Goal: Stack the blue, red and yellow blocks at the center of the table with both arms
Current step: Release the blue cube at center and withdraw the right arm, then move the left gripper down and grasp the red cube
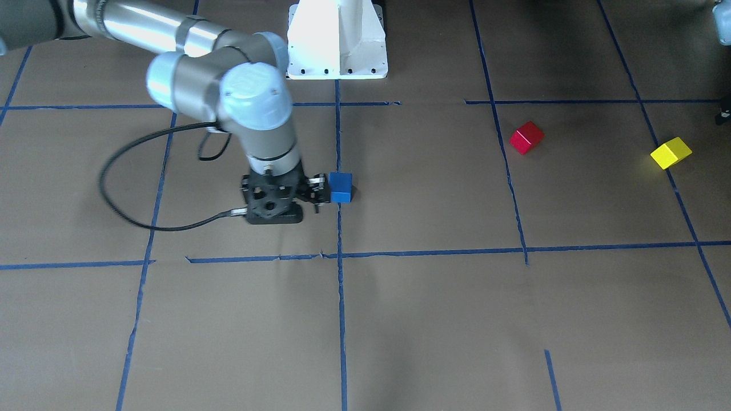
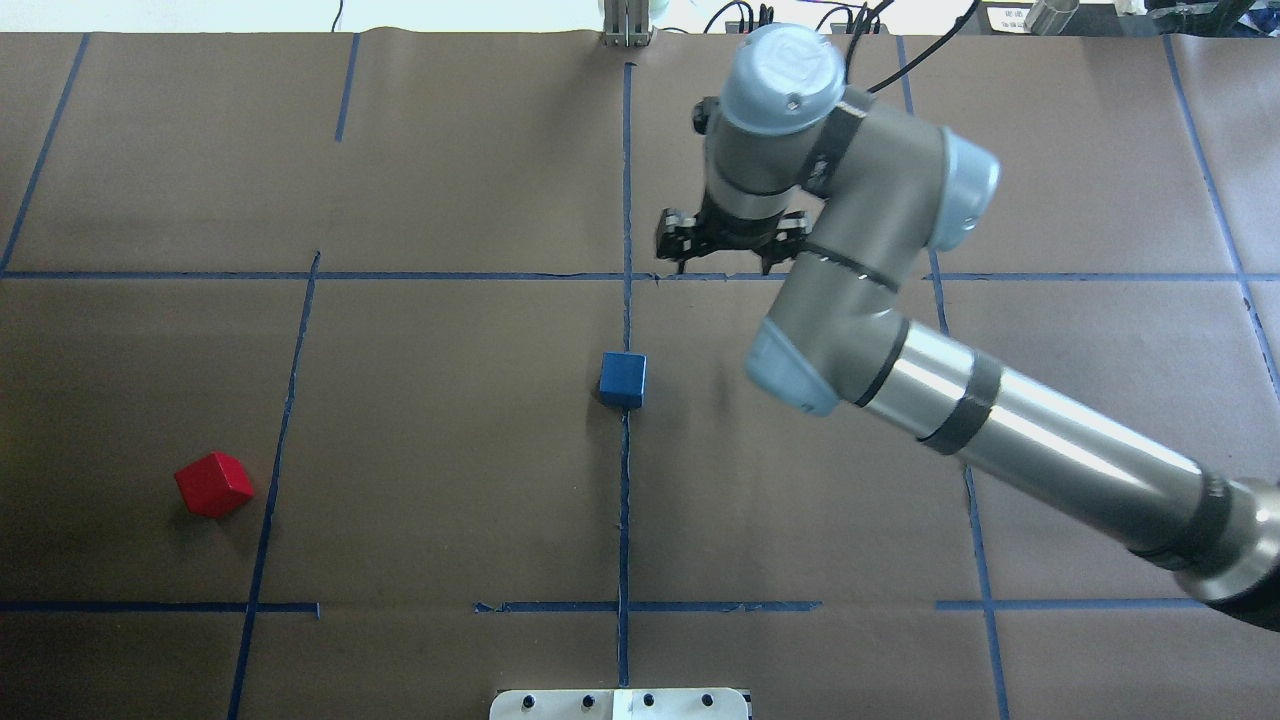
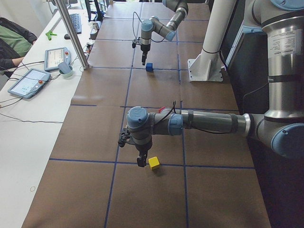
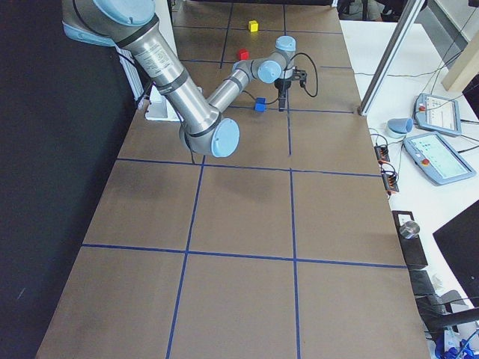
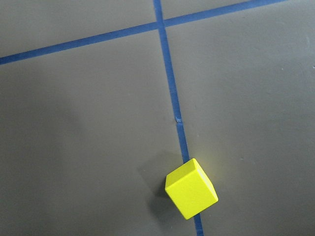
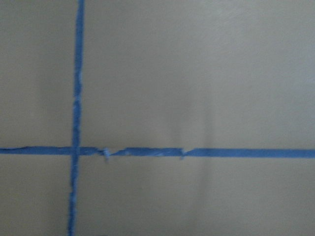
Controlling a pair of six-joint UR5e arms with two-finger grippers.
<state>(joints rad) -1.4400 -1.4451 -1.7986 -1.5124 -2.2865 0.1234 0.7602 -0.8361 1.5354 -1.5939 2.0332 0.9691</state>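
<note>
Already the blue block [image 2: 622, 380] is sitting at centre near my spread-jawed right gripper [image 2: 733, 247]; red block [image 2: 213, 484] and yellow block [image 3: 154, 163] are waiting unstacked, yellow beside my left gripper [image 3: 141, 161], grip untellable.

- Blue block [image 2: 622, 380] alone on centre tape line: open approach from every side and from above.
- Right pincer [image 2: 730, 245] hangs apart from it, toward far edge.
- Right arm [image 2: 1000, 420] slants over right half of tabletop [image 2: 450, 420].
- Red block [image 2: 213, 484]: open all round.
- Yellow block [image 3: 153, 163]: left pincer [image 3: 141, 161] close beside, other sides free.
- White pedestal [image 1: 337, 40] blocks robot-side edge.
</note>
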